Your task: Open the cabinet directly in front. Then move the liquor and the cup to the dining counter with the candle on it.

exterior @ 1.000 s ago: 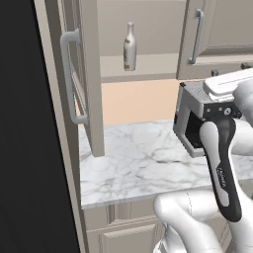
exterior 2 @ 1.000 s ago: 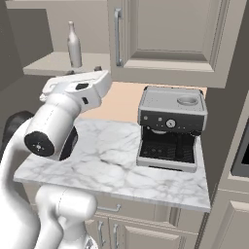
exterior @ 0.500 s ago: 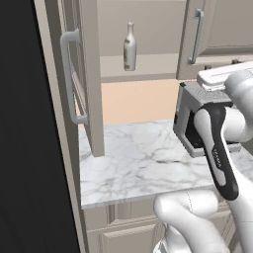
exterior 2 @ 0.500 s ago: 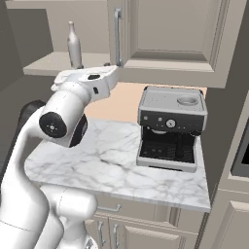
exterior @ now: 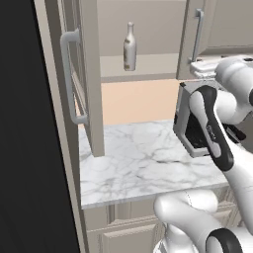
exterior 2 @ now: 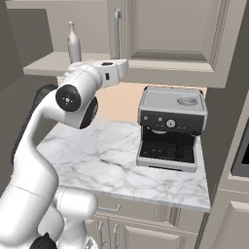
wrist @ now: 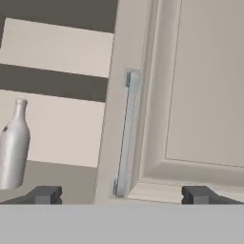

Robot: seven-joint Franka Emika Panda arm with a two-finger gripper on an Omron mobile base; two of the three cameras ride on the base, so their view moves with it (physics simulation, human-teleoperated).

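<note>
Facing the cabinet (exterior: pixel 84 74): its left door is swung wide toward the camera in the left base view, its right door (wrist: pixel 205 95) is shut. The plain inner shelf (exterior: pixel 143 66) is exposed behind the open half. The doors are stiff, rigid panels that swing on hinges; the right one looks best taken by its long grey bar handle (wrist: pixel 125 133), which stands upright along the door's inner edge and gives a firm, narrow purchase.

Marble table (exterior: pixel 148 168) below the cabinet carries an espresso machine (exterior 2: pixel 170 129), well apart from the shelf.

Liquor bottle (exterior: pixel 129 47) stands upright on the shelf, alone, with bare shelf around it. In the hand view it sits to the left of the bar handle. Judged hard, smooth and likely slippery, probably breakable if tipped; tall for its base, so a nudge at the neck could topple it. Best hold looks to be across the rounded body below the shoulders, not the slender neck.

Cup: cannot be made out from these angles, perhaps behind the closed door.

Gripper (wrist: pixel 121 195) is raised level with the shelf, facing the handle. Jaws spread fully wide, holding nothing, one tip to each side of the handle's lower end in the hand view.
</note>
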